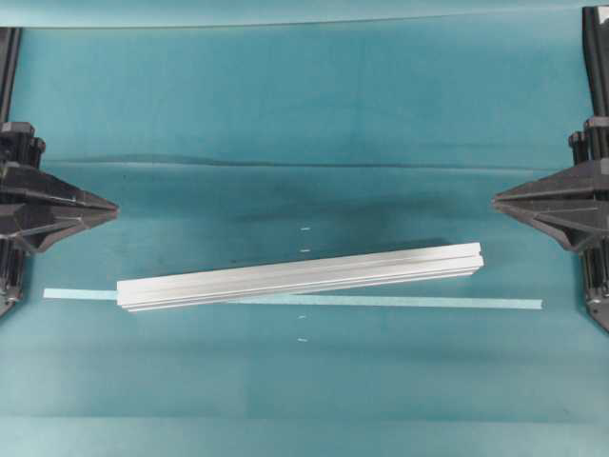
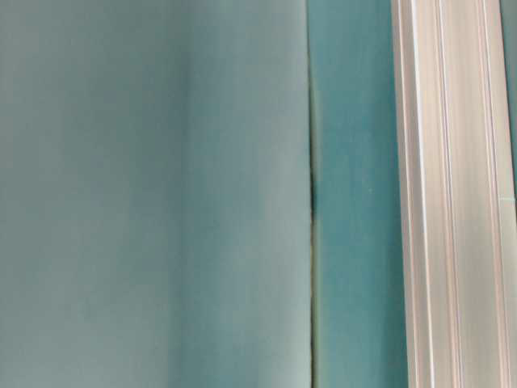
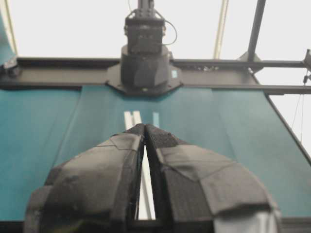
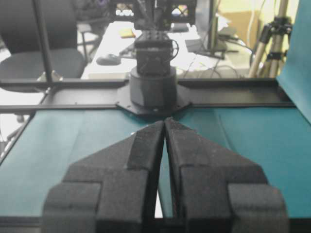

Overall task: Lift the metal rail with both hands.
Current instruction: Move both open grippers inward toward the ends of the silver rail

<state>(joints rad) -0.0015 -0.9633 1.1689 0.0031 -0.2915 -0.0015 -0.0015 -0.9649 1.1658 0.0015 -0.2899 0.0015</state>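
Aluminium metal rail [image 1: 300, 278] on table [image 1: 285, 114]; left end effector [image 1: 112, 207] at nine o'clock, right end effector [image 1: 497, 201] at three, fingertips slightly apart.

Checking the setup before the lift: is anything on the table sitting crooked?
The metal rail lies slightly askew, its right end higher in the overhead view, crossing the straight tape strip at an angle. Both grippers, left and right, sit slightly open at the table's sides.

Up close, the metal rail [image 2: 452, 194] fills the right side, running top to bottom, pale grooves along its length. Teal surface [image 2: 153, 194] everywhere else, a dark seam [image 2: 312, 194] down it, possibly a fold, hard to tell.
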